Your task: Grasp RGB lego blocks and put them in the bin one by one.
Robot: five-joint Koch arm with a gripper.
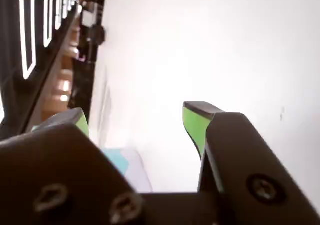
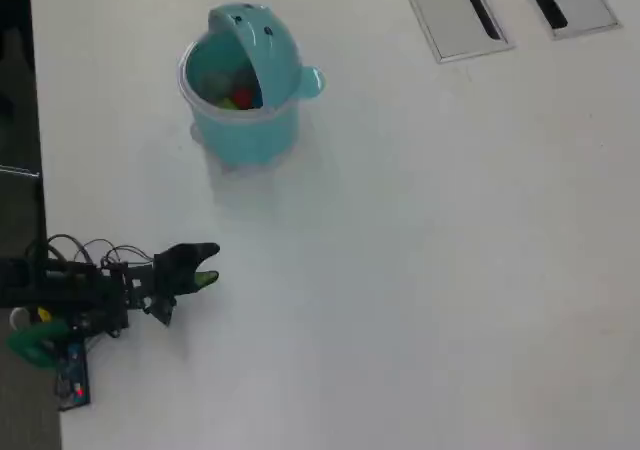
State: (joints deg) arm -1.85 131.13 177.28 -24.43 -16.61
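Spanning both views: smooth white matte table top (image 2: 430, 270), largest surface, bare over most of its area. Two grey rectangular panels (image 2: 505, 5) with dark slots set flush at top right of overhead view.

Teal-turquoise round plastic bin (image 2: 245, 130) upright at upper left of overhead view, domed flip lid (image 2: 265, 50) of same colour tipped back and open, small round side knob (image 2: 310, 82) on its right. Inside bin: small blocks visible through the opening, one red (image 2: 241, 97), one lime green (image 2: 229, 102); a darker, possibly blue, patch beside them, too small to confirm. No blocks seen on the table.

Black hobby arm (image 2: 90, 288) with loose wires lying low at lower left edge of overhead view, well apart from bin, below it in the picture.

Gripper (image 2: 205, 270) at arm's end pointing right across the table; in wrist view (image 1: 135, 116) two black jaws with lime green pads, clearly parted, white table showing between them, nothing held. Bin not between jaws; only a blurred pale teal patch low in wrist view, identity unclear.
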